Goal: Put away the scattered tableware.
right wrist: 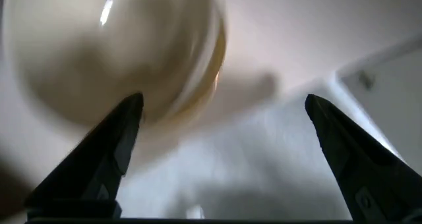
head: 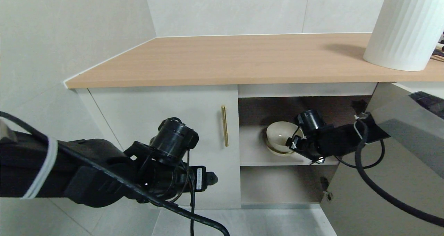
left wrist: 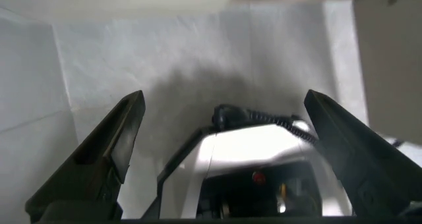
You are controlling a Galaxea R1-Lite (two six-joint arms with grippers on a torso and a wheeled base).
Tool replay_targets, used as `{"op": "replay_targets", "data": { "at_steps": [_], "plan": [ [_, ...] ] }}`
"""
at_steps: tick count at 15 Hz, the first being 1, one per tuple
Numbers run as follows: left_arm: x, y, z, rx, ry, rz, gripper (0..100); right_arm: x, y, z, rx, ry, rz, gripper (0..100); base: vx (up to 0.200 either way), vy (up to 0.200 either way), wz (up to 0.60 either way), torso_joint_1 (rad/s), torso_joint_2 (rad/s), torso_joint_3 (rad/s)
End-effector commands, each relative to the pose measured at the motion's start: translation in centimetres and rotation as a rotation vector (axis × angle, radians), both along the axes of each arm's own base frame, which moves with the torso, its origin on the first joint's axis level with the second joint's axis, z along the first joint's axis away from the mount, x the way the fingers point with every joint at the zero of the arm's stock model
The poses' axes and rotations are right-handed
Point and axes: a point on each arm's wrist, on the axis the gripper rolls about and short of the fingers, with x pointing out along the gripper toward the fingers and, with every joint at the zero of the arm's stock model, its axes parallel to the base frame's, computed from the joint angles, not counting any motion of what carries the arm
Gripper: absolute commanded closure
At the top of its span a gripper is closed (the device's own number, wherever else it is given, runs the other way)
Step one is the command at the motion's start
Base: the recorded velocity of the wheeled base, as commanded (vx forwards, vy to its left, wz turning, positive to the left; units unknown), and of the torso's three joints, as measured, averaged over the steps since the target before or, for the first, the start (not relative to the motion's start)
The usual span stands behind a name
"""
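Observation:
A cream bowl (head: pixel 279 135) stands on the middle shelf (head: pixel 253 154) of the open cabinet, seemingly on top of another dish with a yellowish rim. My right gripper (head: pixel 295 144) is inside the cabinet, right beside the bowl. In the right wrist view the bowl (right wrist: pixel 112 46) lies just past the open right gripper (right wrist: pixel 224 109), with one fingertip (right wrist: pixel 128 112) at its rim and nothing between the fingers. My left gripper (head: pixel 210 178) hangs low in front of the closed cabinet door; the left gripper (left wrist: pixel 224 109) is open and holds nothing.
The closed left door (head: pixel 166 118) carries a brass handle (head: pixel 224 125). The right door (head: pixel 392 180) is swung open toward me beside my right arm. On the wooden countertop (head: pixel 225 59) a white ribbed container (head: pixel 404 28) stands at the right. The lower shelf (head: pixel 277 185) is bare.

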Motion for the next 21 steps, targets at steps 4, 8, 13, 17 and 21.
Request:
{"op": "replay_targets", "data": {
  "at_steps": [4,8,13,17,21],
  "plan": [
    [-5.5,5.3,8.4,-0.106,-0.158,0.055,0,-12.7,-1.7,6.7,-0.108,0.006,0.339,0,0.000,0.000,0.00,0.000,0.00,0.000],
    [-8.4,7.1,9.1,-0.128,-0.192,0.058,0,-17.5,-3.9,9.8,-0.116,-0.013,0.368,0,0.000,0.000,0.00,0.000,0.00,0.000],
    [-7.5,6.8,7.7,-0.093,-0.140,0.065,0,-21.4,-3.9,11.6,-0.095,-0.013,0.475,0,0.000,0.000,0.00,0.000,0.00,0.000],
    [-5.6,5.5,5.5,-0.037,-0.052,0.069,0,-21.7,-4.0,11.3,-0.116,-0.004,0.495,0,-0.200,0.000,0.00,0.004,0.00,0.004],
    [-5.9,5.4,5.5,-0.038,-0.055,0.055,0,-21.2,-3.7,10.2,-0.133,0.041,0.499,0,-0.200,0.000,0.00,-0.005,0.00,0.006]
  ]
}}
